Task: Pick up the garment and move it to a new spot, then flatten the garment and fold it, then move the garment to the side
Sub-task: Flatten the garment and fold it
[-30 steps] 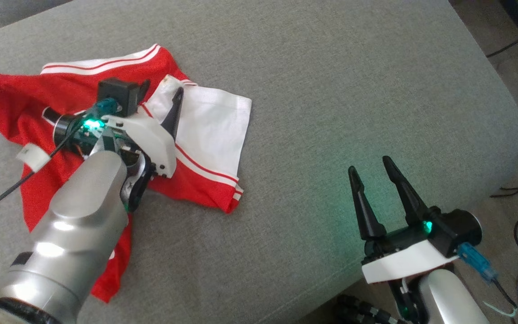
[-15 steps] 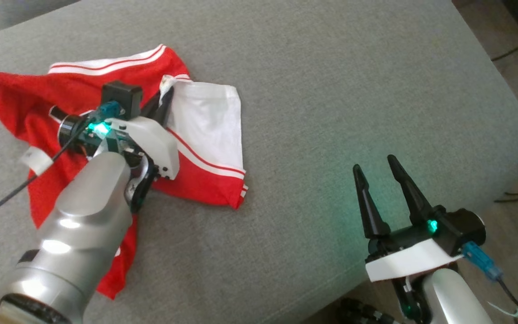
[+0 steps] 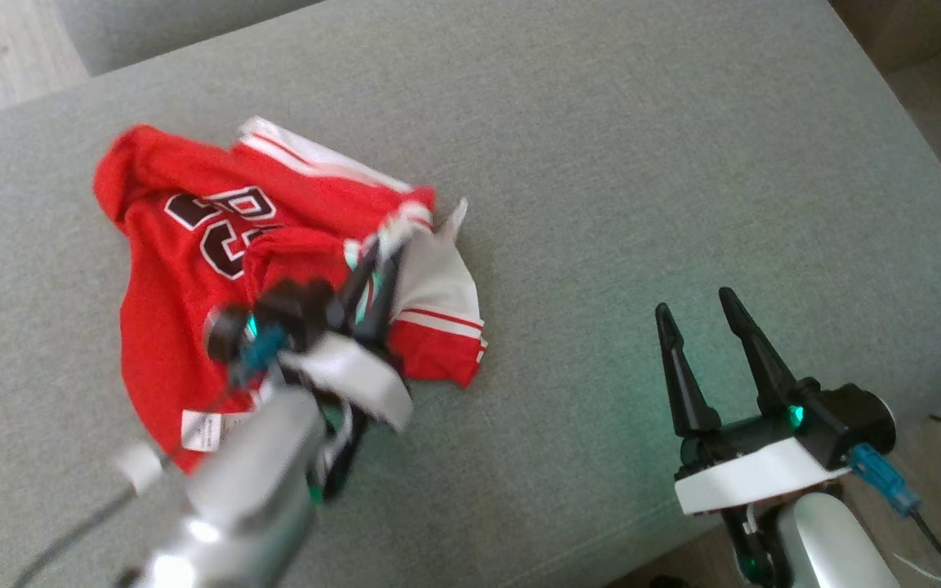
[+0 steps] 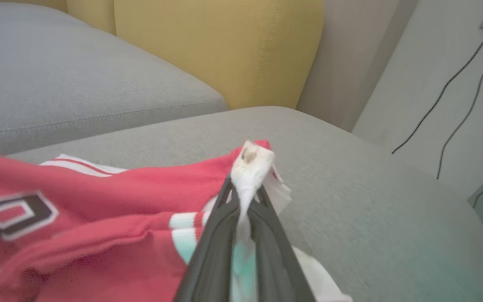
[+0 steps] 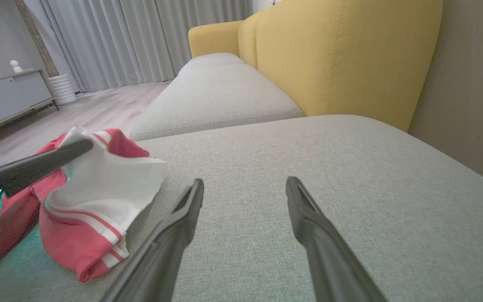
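The red garment (image 3: 160, 335) lies bunched up on the left part of the grey sofa cushion (image 3: 617, 163), its long way running from far to near. It has a big black number (image 3: 221, 224) and a small white label (image 3: 202, 429), both too blurry to read. The left gripper (image 3: 376, 255) pinches its white corner, and the right gripper (image 3: 695, 304) has its fingers spread, well apart from it.
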Tool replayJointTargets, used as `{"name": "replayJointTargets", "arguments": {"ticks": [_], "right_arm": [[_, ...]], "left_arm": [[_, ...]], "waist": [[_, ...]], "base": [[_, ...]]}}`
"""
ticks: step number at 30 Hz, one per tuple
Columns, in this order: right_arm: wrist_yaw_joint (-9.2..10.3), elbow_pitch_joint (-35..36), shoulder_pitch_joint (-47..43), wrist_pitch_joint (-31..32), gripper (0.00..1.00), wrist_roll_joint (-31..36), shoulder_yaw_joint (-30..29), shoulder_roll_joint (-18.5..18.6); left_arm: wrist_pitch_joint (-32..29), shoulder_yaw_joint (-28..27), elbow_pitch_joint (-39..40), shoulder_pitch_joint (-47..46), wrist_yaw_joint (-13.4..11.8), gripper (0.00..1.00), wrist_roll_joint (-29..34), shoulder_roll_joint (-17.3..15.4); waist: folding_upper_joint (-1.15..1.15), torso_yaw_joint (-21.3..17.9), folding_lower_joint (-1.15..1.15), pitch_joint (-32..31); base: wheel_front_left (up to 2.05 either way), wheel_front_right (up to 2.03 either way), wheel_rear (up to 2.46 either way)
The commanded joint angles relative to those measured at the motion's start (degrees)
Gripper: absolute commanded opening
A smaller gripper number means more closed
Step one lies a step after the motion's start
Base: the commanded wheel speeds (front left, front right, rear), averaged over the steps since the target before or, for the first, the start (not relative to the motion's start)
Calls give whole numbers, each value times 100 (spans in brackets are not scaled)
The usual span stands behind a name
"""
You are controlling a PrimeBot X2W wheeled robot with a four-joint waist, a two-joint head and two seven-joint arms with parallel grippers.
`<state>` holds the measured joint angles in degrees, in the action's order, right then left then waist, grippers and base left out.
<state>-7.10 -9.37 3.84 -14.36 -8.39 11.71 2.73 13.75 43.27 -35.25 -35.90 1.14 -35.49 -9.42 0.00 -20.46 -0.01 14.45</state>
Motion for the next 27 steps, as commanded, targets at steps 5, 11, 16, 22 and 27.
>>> {"name": "replayJointTargets", "arguments": {"ticks": [5, 11, 16, 22, 27], "right_arm": [[-39, 118, -104, -63, 100, 51, 49, 15], [-39, 80, -203, -63, 100, 81, 7, 15], [-39, 68, -223, -63, 100, 76, 19, 15], [-39, 55, -208, -63, 100, 79, 29, 15], [-39, 42, -150, -63, 100, 59, 116, 15]], "left_arm": [[117, -85, 863, 1028, -165, 29, 148, -115], [123, -162, 1418, 1771, -270, 52, 322, -282], [124, -126, 1912, 1946, -289, 98, 485, -444], [-55, -46, 2431, 1644, -320, 100, 688, -521], [-576, -56, 2399, 1029, -404, 100, 846, -558]], "waist": [[0, 30, 1, -145], [0, 13, 1, -294], [0, -3, 1, -376], [0, -7, 1, -395], [0, -89, 1, -362]], "base": [[0, 0, 0], [0, 0, 0], [0, 0, 0], [0, 0, 0], [0, 0, 0]]}}
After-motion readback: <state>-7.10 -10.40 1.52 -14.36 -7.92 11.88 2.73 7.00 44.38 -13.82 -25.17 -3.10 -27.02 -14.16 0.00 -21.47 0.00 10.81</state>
